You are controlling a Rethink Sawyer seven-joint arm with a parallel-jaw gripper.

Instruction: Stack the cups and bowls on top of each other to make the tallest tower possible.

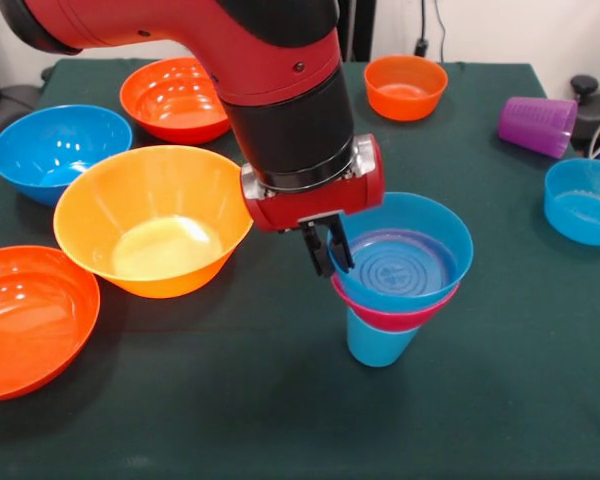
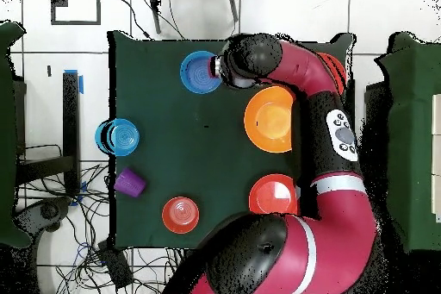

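- The tower [image 1: 390,300] stands on the green table [image 1: 230,400]: a light blue cup [image 1: 377,343] at the bottom, a pink bowl [image 1: 400,315] on it, a small blue bowl [image 1: 405,255] on top.
- The gripper [image 1: 327,250] is at the left rim of that blue bowl; its fingers look nearly closed, but I cannot tell if they pinch the rim.
- The big yellow bowl [image 1: 150,220] lies left of the tower, close to the gripper.
- The purple cup [image 1: 538,125] lies on its side, far behind and to the right of the tower.

A dark green table [image 1: 230,400] carries a yellow-orange bowl [image 1: 152,220] at centre left, red-orange bowls [image 1: 25,318] [image 1: 175,98] and a blue bowl [image 1: 58,148] nearby. At upper right lie a small orange bowl [image 1: 405,86], a tipped purple cup [image 1: 537,125] and a small blue bowl [image 1: 583,201]; a light blue cup [image 1: 378,341] stands at lower centre.
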